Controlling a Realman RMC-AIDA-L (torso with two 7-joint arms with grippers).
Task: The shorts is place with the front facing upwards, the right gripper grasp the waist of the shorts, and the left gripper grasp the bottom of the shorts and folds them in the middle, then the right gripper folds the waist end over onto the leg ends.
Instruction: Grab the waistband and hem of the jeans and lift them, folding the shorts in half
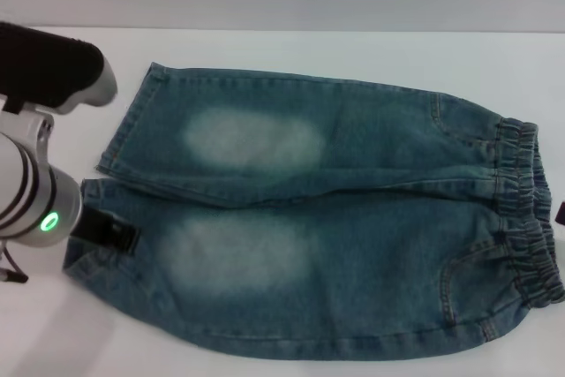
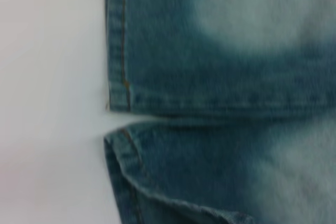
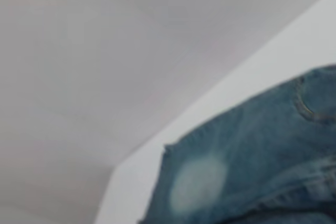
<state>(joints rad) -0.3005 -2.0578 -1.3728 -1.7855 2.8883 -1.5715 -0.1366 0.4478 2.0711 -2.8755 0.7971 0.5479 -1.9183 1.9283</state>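
Shorts (image 1: pixel 335 218), waistband end cut off

Even, soft light falls from above; my white counter (image 1: pixel 291 50) is bright but without hard glare. A faint grey shadow lies under my left arm near the counter's front edge. My head view is fairly crisp, softening toward the edges. Both wrist views are blurred: the shorts (image 2: pixel 220 77) show smeared stitching, and the denim's pale patch looks hazy.
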